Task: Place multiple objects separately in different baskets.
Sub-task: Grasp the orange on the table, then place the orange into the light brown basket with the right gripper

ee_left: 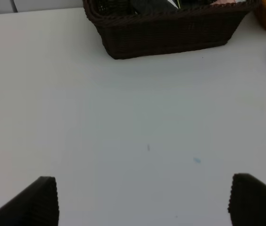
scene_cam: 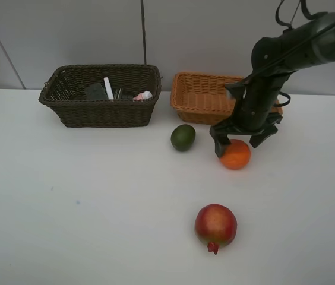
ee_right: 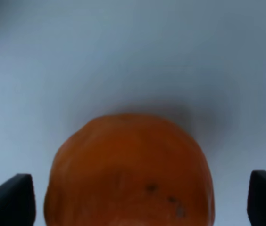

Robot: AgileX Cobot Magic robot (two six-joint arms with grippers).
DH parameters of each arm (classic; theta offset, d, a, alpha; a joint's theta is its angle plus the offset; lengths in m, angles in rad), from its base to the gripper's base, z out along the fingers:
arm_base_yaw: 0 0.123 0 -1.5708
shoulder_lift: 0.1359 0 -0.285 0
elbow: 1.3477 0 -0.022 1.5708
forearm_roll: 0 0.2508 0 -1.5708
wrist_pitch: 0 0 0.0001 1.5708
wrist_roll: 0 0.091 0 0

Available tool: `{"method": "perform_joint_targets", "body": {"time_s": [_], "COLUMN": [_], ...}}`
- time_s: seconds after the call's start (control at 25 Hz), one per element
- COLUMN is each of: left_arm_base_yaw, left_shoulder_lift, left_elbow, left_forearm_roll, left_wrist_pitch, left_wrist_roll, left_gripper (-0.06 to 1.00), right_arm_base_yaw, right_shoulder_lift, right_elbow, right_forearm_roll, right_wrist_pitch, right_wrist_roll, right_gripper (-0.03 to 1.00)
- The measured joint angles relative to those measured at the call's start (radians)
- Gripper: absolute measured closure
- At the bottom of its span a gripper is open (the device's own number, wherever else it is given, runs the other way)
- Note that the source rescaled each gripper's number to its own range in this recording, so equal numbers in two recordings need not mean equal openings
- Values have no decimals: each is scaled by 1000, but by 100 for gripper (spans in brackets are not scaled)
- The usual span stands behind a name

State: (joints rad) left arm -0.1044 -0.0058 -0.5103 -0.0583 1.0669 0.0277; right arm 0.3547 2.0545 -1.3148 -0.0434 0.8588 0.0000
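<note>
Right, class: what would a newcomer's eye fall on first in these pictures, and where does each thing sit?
First, the black right arm poised over the orange, jaws spread wide either side of it, just in front of the light basket. Then the red pomegranate, alone near the front of the table, and the dark basket at back left with small items inside.
</note>
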Motion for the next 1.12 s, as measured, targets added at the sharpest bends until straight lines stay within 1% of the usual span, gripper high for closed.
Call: {"method": "perform_joint_targets", "body": {"time_s": [0.4, 0.44, 0.48, 0.52, 0.56, 0.6, 0.72, 0.8, 0.92, 1.04, 1.12], "left_arm_base_yaw": [0, 0, 0, 0, 0, 0, 0, 0, 0, 0, 0], "left_shoulder_lift": [0, 0, 0, 0, 0, 0, 0, 0, 0, 0, 0], "left_elbow": [0, 0, 0, 0, 0, 0, 0, 0, 0, 0, 0], "left_forearm_roll": [-7, -7, -7, -7, -7, -7, -7, -7, -7, -7, -7], "left_wrist_pitch": [0, 0, 0, 0, 0, 0, 0, 0, 0, 0, 0], "left_wrist_roll": [0, 0, 0, 0, 0, 0, 0, 0, 0, 0, 0], "left_gripper": [7, 7, 7, 7, 7, 7, 7, 7, 7, 7, 7], "right_arm_base_yaw": [0, 0, 0, 0, 0, -1, -1, -1, -1, -16, -48], "right_shoulder_lift": [82, 83, 83, 85, 85, 85, 85, 88, 85, 61, 50], "right_elbow": [0, 0, -1, -1, -1, -1, -7, -24, -78, -197, -291], "right_forearm_roll": [-15, -19, -23, -29, -33, -35, -35, -33, -34, -44, -44], "right_wrist_pitch": [-29, -29, -29, -29, -29, -31, -23, 3, 65, 139, 173], "right_wrist_roll": [0, 0, 0, 0, 0, 0, 0, 0, 0, 0, 0], "right_gripper": [-2, 2, 9, 22, 37, 57, 57, 57, 57, 57, 57]}}
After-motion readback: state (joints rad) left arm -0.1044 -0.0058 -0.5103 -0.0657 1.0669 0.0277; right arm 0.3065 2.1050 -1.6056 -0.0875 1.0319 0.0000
